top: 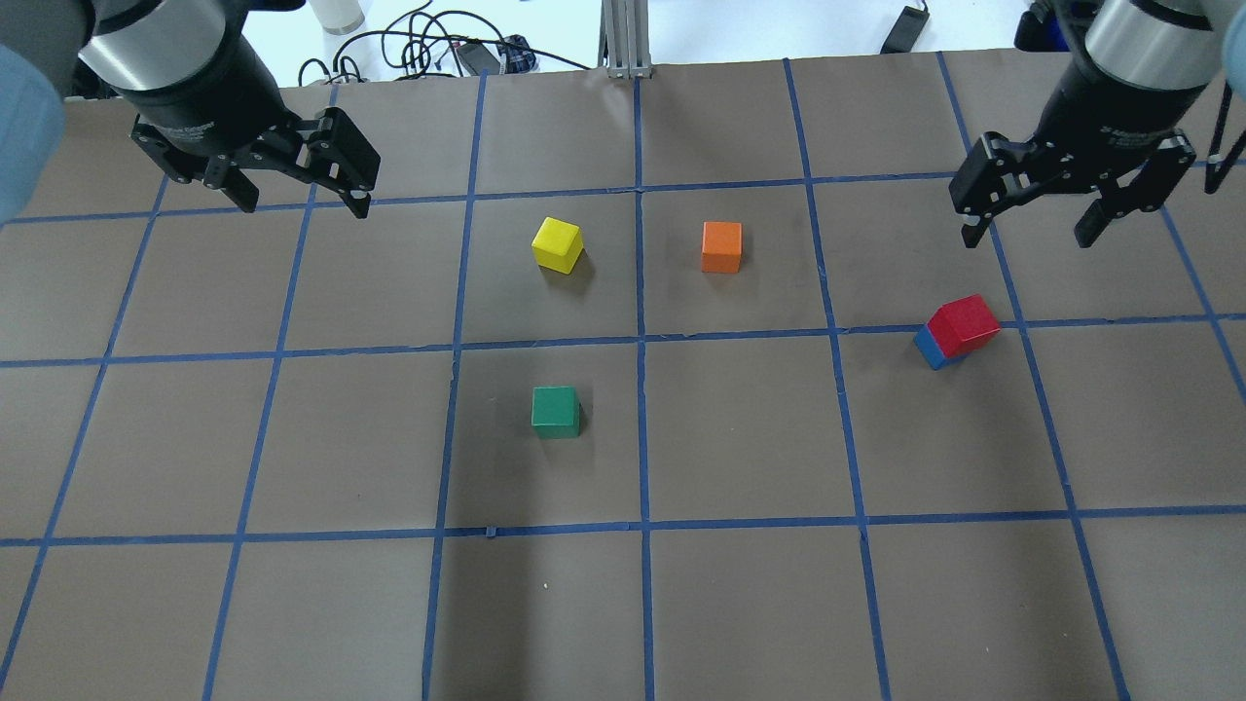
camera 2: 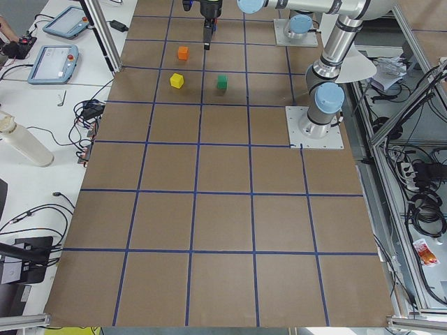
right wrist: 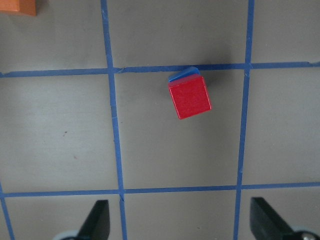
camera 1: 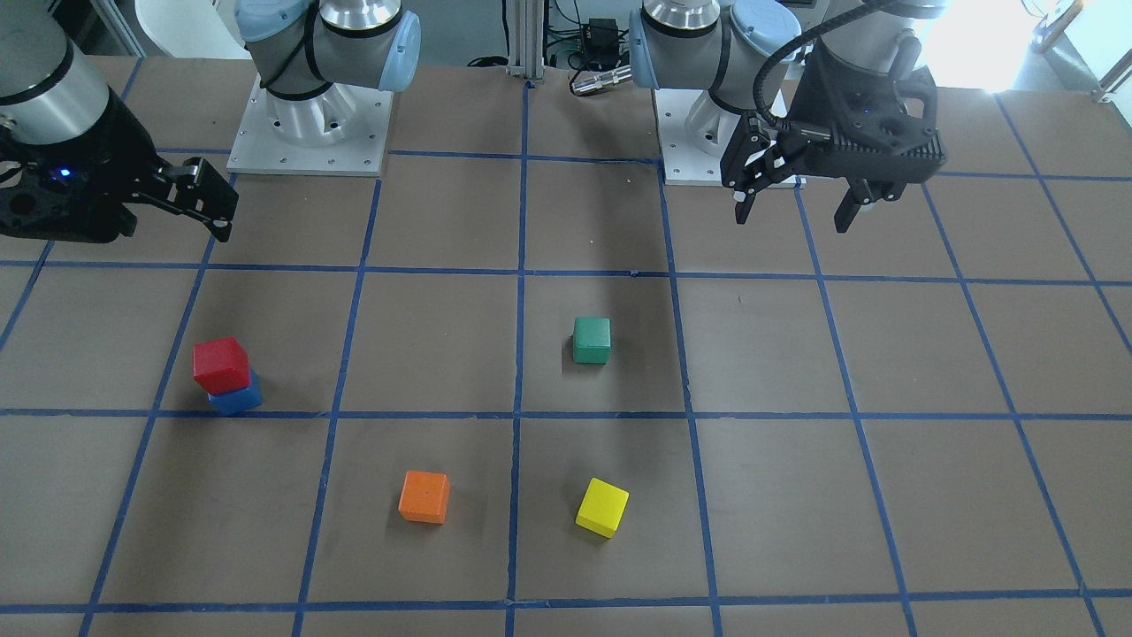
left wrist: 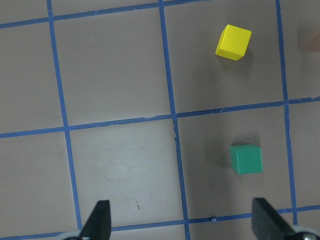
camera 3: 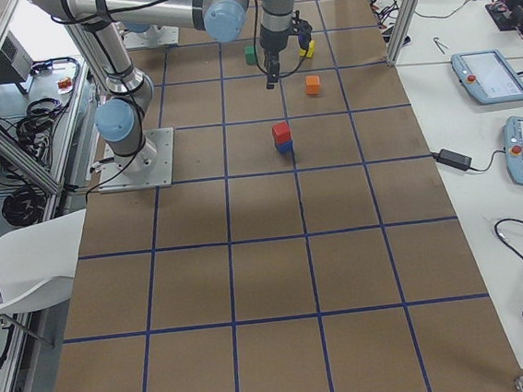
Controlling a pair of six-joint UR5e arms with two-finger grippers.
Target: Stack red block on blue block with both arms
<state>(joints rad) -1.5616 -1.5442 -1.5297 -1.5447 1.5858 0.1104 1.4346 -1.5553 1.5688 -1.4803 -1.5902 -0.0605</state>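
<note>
The red block sits on top of the blue block, slightly turned and offset, on the table's right side. The stack also shows in the front view as red over blue, and in the right wrist view as red over blue. My right gripper is open and empty, raised above the table just beyond the stack; its fingers frame the right wrist view. My left gripper is open and empty, high over the far left.
A green cube, a yellow cube and an orange cube lie singly around the table's middle. The two arm bases stand at the robot's edge. An aluminium post stands at the far edge.
</note>
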